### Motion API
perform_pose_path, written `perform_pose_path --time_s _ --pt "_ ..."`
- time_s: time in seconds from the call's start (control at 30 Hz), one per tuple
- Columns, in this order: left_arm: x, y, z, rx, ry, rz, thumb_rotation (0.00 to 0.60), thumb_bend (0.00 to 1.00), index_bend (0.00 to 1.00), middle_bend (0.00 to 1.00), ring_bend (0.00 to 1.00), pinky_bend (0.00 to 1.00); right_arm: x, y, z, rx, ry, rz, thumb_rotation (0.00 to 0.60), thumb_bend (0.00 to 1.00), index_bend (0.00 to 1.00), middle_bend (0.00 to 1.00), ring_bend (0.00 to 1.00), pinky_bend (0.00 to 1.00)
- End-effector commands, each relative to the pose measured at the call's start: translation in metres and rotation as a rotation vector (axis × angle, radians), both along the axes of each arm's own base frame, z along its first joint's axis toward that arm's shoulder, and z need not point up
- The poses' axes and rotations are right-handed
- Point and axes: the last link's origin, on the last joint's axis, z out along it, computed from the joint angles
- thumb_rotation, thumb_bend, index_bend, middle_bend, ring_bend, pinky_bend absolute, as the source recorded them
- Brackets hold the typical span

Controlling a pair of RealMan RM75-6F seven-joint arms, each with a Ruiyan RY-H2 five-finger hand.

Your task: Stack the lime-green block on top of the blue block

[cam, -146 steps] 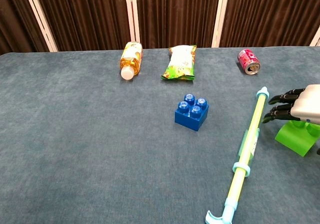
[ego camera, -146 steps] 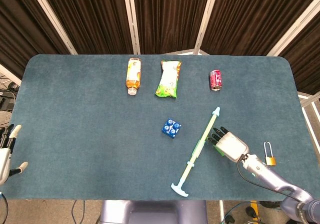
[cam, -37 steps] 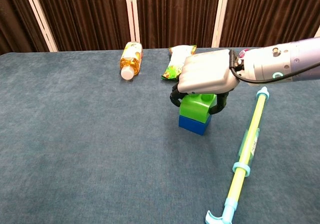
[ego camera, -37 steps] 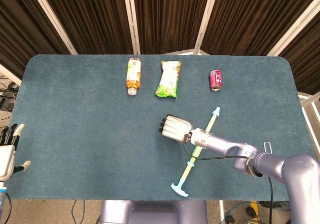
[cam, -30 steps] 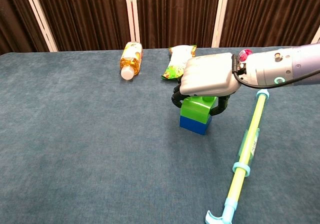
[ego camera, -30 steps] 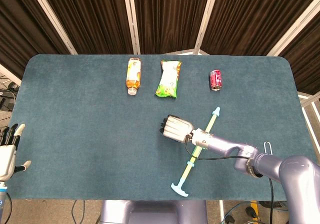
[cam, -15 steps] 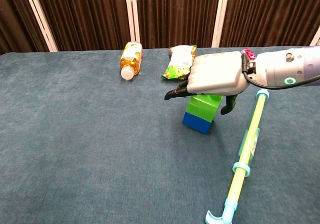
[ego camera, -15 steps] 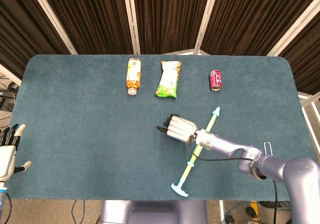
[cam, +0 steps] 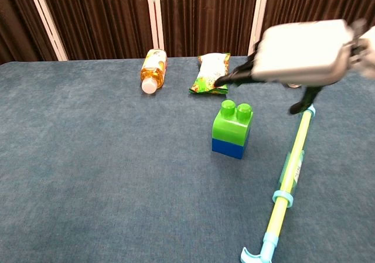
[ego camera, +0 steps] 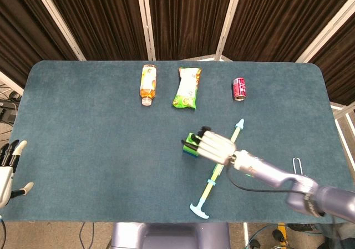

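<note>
The lime-green block (cam: 232, 120) sits on top of the blue block (cam: 229, 147) near the middle of the table; in the head view the lime-green block (ego camera: 192, 142) shows beside my right hand. My right hand (cam: 302, 53) hovers above and to the right of the stack, fingers spread, holding nothing; the head view shows the right hand (ego camera: 216, 146) just right of the blocks. My left hand (ego camera: 10, 171) hangs at the table's left edge, fingers apart and empty.
A long yellow-green and light-blue stick tool (cam: 286, 183) lies diagonally right of the stack. At the back lie an orange drink bottle (cam: 153, 69), a green snack bag (cam: 212, 71) and a red can (ego camera: 239, 89). A padlock (ego camera: 298, 166) lies far right.
My right hand has let go of the lime-green block, spread its fingers and lifted up and to the right. The lime-green block now sits on the blue one. The left hand has hardly moved.
</note>
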Motion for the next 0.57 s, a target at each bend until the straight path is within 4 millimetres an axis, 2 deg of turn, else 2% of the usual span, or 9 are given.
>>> perform_pose_path --time_s 0.03,0.2,0.3,0.4,0.47,0.57 --pt "0.004 -0.011 0.008 0.002 -0.029 -0.038 0.6 0.0 0.0 0.0 0.0 0.0 -0.034 0.03 0.055 -0.116 -0.062 -0.061 0.6 0.0 0.05 0.26 0.41 0.44" --pt "0.008 -0.019 0.013 0.01 -0.043 -0.075 0.6 0.0 0.0 0.0 0.0 0.0 -0.071 0.053 0.092 -0.195 -0.151 -0.155 0.6 0.0 0.05 0.25 0.41 0.43" --pt "0.01 -0.023 0.013 0.012 -0.049 -0.094 0.6 0.0 0.0 0.0 0.0 0.0 -0.098 0.068 0.108 -0.251 -0.268 -0.244 0.6 0.0 0.05 0.23 0.39 0.34" --pt "0.011 -0.024 0.012 0.014 -0.044 -0.111 0.6 0.0 0.0 0.0 0.0 0.0 -0.122 0.081 0.115 -0.289 -0.39 -0.366 0.6 0.0 0.02 0.13 0.24 0.17" --pt "0.012 -0.024 0.011 0.021 -0.046 -0.121 0.6 0.0 0.0 0.0 0.0 0.0 -0.136 0.089 0.117 -0.312 -0.459 -0.45 0.6 0.0 0.01 0.04 0.08 0.04" --pt "0.013 -0.024 0.011 0.028 -0.052 -0.13 0.6 0.0 0.0 0.0 0.0 0.0 -0.149 0.097 0.116 -0.336 -0.524 -0.514 0.6 0.0 0.0 0.0 0.0 0.0"
